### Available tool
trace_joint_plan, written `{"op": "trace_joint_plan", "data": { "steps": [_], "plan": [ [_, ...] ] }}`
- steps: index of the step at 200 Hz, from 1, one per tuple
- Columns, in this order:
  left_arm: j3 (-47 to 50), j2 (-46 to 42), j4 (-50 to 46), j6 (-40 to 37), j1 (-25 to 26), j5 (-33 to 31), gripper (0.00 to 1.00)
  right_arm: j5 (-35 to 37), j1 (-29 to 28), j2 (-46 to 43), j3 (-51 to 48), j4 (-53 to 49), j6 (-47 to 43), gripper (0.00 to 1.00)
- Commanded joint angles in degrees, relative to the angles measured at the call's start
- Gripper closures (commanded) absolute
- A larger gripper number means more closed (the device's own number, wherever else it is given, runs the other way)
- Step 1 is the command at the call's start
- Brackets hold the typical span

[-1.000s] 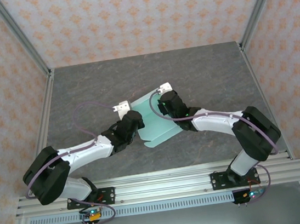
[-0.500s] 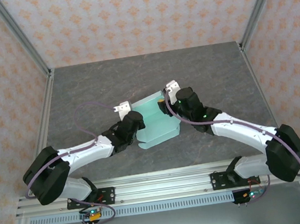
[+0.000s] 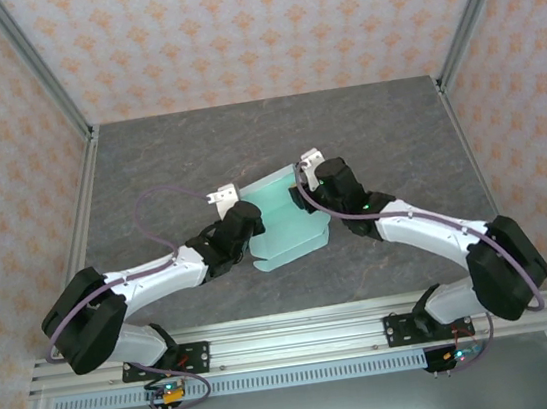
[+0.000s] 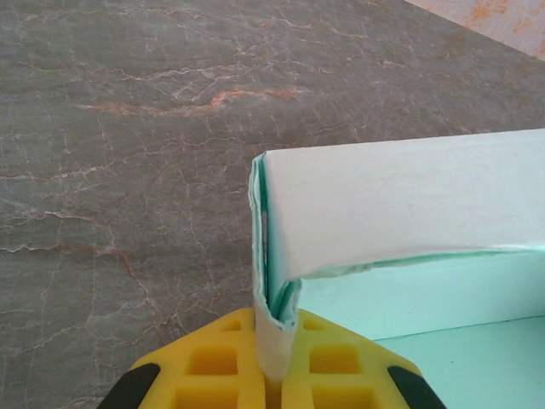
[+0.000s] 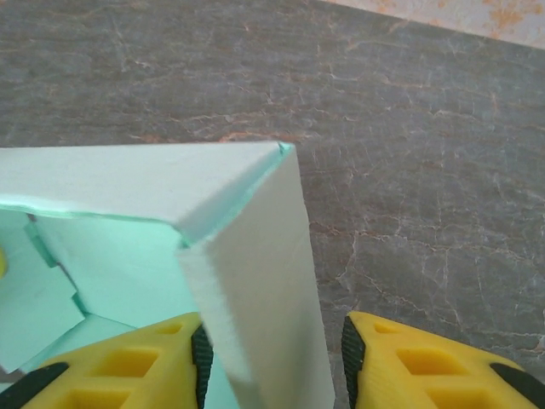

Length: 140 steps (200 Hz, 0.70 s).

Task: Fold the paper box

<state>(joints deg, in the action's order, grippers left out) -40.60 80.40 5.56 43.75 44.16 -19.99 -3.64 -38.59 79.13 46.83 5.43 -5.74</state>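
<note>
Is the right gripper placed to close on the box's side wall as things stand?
Probably yes. The right gripper is open, with an upright wall of the paper box between its fingers and nothing else in the gap; the left gripper pinches the opposite side.

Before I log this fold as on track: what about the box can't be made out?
Top external: the wrists cover the side walls of the paper box.
Left wrist: the frame edge cuts off the box beyond the left gripper.
Right wrist: the frame edge cuts off the left part of the box.
</note>
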Motion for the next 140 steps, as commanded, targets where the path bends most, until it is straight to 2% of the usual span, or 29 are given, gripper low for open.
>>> {"op": "trace_joint_plan", "data": {
  "steps": [1, 29, 50, 67, 92, 114, 131, 140],
  "plan": [
    [-1.8, -0.9, -1.3, 1.7, 0.3, -2.1, 0.99, 1.6, -0.5, 0.0, 1.8, 2.2, 1.4, 0.52],
    [-2.6, -0.7, -3.0, -0.4, 0.3, -2.3, 0.99, -0.6, 0.7, -2.8, 1.6, -0.5, -3.8, 0.47],
    [-3.5, -0.6, -5.3, -5.5, 0.3, -3.1, 0.98, -9.8, 4.0, -7.2, 1.3, -5.3, -8.7, 0.42],
    [-3.4, -1.2, -6.5, -9.4, 0.2, -4.8, 0.99, -16.0, 6.2, -10.9, 1.6, -10.0, -10.9, 0.33],
    [-2.9, -2.7, -6.1, -16.7, -0.2, -4.6, 0.99, -20.6, 10.0, -15.8, 0.5, -15.0, -12.4, 0.16],
    [-2.4, -4.1, -4.6, -24.8, -0.3, -2.6, 1.00, -36.2, 14.9, -14.7, 1.2, -25.1, -21.8, 0.15],
    [-1.6, -5.3, -2.7, -30.1, -0.5, -0.4, 1.00, -44.7, 15.1, -11.0, 3.2, -33.0, -30.4, 0.15],
    [-1.1, -5.9, -1.6, -32.3, -0.8, 1.1, 1.00, -46.1, 15.1, -8.8, 3.3, -33.6, -31.2, 0.15]
  ]
}}
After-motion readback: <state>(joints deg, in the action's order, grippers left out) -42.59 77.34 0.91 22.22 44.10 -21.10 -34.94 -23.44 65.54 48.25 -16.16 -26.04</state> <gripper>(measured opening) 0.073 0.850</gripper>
